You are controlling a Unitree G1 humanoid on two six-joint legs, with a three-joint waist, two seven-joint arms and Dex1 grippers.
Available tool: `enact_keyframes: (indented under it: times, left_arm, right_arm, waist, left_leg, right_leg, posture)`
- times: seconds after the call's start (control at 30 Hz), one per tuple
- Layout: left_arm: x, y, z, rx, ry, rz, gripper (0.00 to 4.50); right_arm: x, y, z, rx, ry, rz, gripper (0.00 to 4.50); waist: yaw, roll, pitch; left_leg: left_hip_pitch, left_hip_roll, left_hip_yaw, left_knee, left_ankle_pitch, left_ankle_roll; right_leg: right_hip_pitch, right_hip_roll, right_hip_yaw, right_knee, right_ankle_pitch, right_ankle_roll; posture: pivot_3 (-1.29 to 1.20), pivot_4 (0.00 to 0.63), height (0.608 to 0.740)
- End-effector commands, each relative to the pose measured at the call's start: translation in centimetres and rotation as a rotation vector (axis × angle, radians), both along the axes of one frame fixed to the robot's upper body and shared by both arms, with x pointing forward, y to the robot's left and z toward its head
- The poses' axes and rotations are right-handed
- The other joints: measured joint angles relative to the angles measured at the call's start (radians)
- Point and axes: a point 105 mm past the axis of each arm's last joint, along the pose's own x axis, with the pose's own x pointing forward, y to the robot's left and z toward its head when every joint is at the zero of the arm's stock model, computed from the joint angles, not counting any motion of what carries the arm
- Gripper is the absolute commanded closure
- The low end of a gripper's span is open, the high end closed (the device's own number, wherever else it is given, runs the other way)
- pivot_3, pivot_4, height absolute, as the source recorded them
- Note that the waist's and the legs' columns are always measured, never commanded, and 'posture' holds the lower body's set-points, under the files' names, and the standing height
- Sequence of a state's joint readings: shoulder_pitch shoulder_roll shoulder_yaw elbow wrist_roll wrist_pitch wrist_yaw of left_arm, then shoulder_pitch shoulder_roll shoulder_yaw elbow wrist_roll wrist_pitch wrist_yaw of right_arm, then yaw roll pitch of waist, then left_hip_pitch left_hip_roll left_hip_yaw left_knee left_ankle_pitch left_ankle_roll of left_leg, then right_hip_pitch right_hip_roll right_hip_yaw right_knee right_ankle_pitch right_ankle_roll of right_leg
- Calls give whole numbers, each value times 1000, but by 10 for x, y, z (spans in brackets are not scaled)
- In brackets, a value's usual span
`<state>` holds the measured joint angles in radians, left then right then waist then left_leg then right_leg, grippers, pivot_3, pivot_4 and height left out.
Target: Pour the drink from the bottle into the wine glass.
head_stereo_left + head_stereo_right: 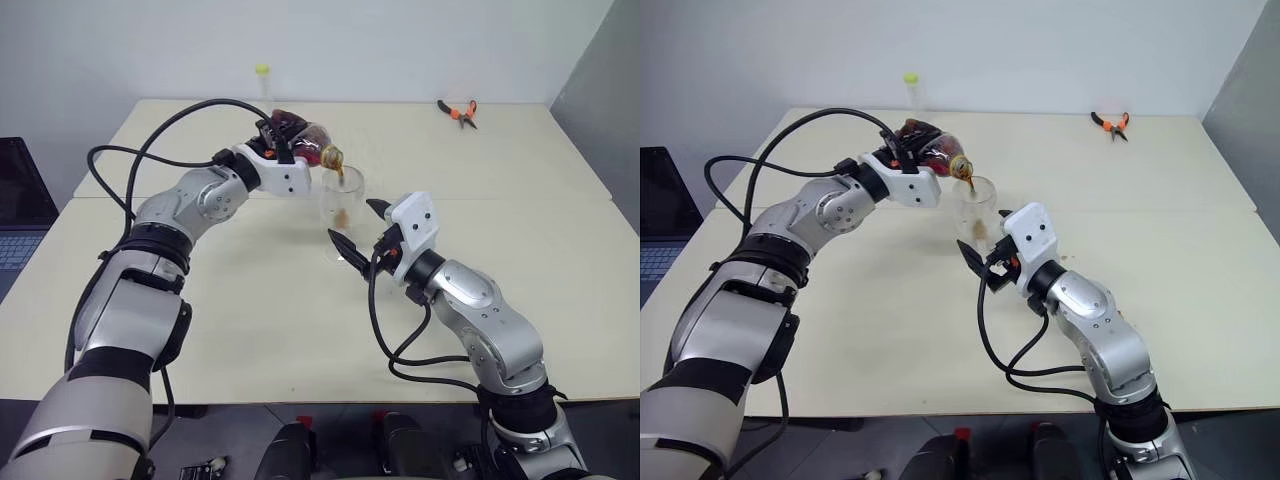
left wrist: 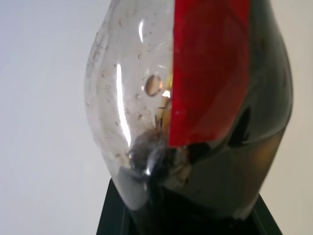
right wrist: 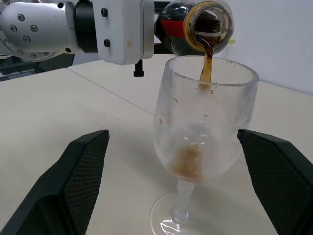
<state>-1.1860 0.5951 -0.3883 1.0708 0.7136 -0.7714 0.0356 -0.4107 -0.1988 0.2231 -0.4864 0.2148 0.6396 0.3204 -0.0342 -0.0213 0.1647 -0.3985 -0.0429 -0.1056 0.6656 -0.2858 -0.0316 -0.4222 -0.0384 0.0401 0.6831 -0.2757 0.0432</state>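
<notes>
My left gripper [image 1: 281, 132] is shut on the bottle [image 1: 305, 140], which is tipped over with its open mouth above the rim of the wine glass [image 1: 341, 205]. A thin stream of the dark drink [image 3: 207, 63] falls from the bottle into the bowl. A little brown liquid sits at the bottom of the bowl [image 3: 188, 164]. The glass stands upright on the table [image 1: 250, 320]. My right gripper [image 1: 357, 224] is open, with one finger on each side of the glass, apart from it.
Orange-handled pliers [image 1: 458, 112] lie at the far right of the table. A slim clear tube with a yellow-green cap [image 1: 262, 82] stands at the far edge. A laptop [image 1: 20, 210] sits off the left side.
</notes>
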Motion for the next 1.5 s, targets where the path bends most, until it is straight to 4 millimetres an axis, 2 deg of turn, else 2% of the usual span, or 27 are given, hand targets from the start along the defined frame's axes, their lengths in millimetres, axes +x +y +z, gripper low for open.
enact_keyframes:
  times: [0.03, 0.83, 1.5]
  left_arm:
    - [-3, -2, 30, -11, -91, -15, 3761]
    - [-7, -8, 35, 62, -142, -42, 3762]
    - [-4, -3, 39, 76, -151, -18, 3762]
  right_arm:
    - [-5, 3, 14, 12, -55, 9, 0]
    - [-3, 2, 15, 32, -73, -20, 0]
    - [-2, -6, 12, 36, -97, -37, 0]
  waist:
    - [0, 0, 0]
    - [-1, 0, 0]
    - [-4, 0, 0]
  left_leg:
    - [0, 0, 0, 0, 0, 0]
    - [0, -1, 0, 0, 0, 0]
    - [0, -1, 0, 1, 0, 0]
  right_leg:
    - [0, 0, 0, 0, 0, 0]
    - [0, 0, 0, 1, 0, 0]
    - [0, 0, 0, 2, 0, 0]
  posture:
    - [0, 150, 740]
    - [0, 150, 740]
    - [0, 150, 740]
